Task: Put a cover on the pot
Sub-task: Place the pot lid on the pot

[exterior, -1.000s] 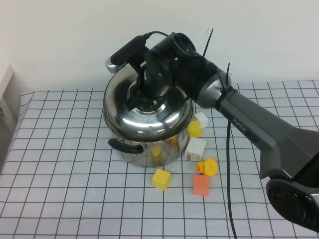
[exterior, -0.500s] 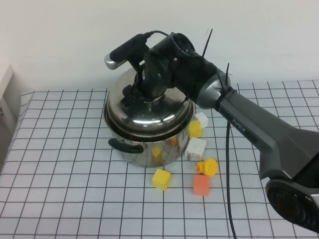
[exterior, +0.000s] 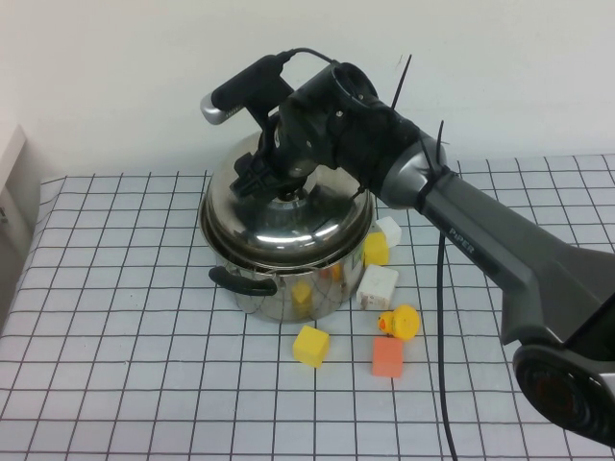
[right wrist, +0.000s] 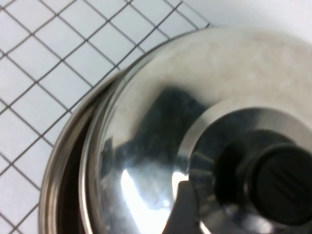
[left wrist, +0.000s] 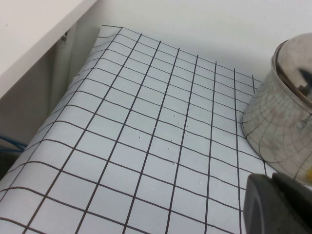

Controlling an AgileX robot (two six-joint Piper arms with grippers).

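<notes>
Risen a little off the knob since a moment ago, the right gripper hovers open and empty above the lid, which rests slightly askew on the pot among scattered toy blocks, while the left gripper, jaws unreadable, stays aside.
</notes>
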